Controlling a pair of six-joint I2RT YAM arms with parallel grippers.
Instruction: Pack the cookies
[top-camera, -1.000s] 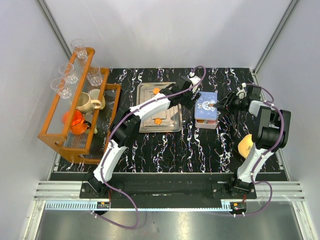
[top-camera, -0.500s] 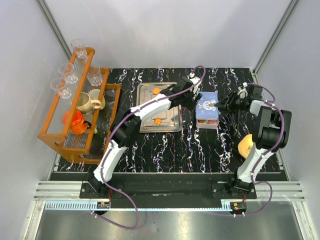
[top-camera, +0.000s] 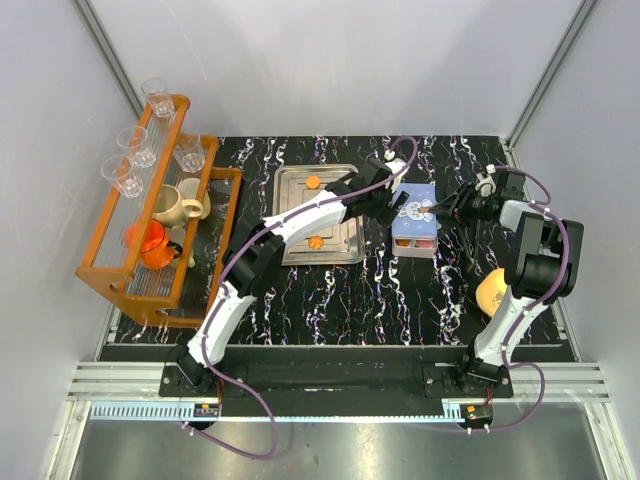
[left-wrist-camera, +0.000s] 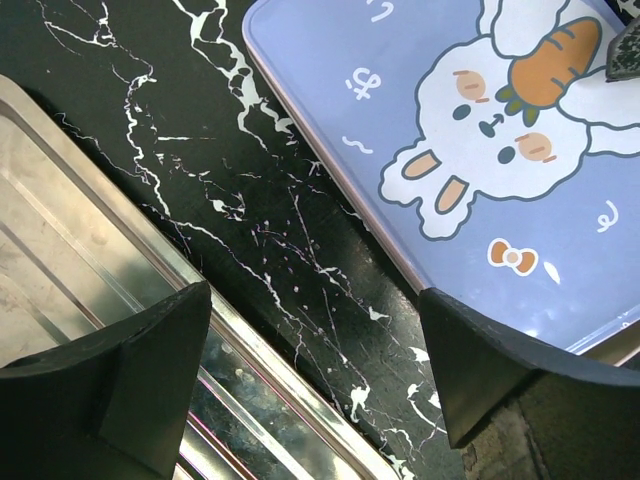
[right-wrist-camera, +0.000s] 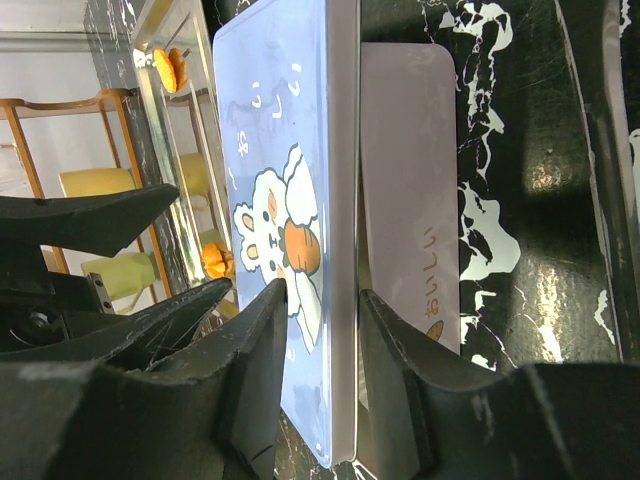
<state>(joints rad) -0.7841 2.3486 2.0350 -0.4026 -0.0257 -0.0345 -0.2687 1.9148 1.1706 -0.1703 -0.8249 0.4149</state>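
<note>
Two orange cookies lie on the steel tray (top-camera: 340, 245): a round one (top-camera: 313, 182) at its far edge and a flower-shaped one (top-camera: 316, 241) near its front. Both show in the right wrist view, the round cookie (right-wrist-camera: 170, 68) and the flower one (right-wrist-camera: 215, 260). The box's blue rabbit lid (top-camera: 414, 210) sits over its pale pink base (right-wrist-camera: 410, 180). My right gripper (top-camera: 447, 208) is shut on the lid's right rim (right-wrist-camera: 340, 200), one finger above and one below. My left gripper (top-camera: 393, 204) is open and empty over the black table between tray (left-wrist-camera: 80, 250) and lid (left-wrist-camera: 480, 130).
An orange wooden rack (top-camera: 150, 230) with glasses and mugs stands at the left. A yellow-orange lump (top-camera: 492, 290) lies at the right by my right arm. Grey walls close in the table on three sides.
My left gripper has moved a little. The right gripper and lid have hardly moved.
</note>
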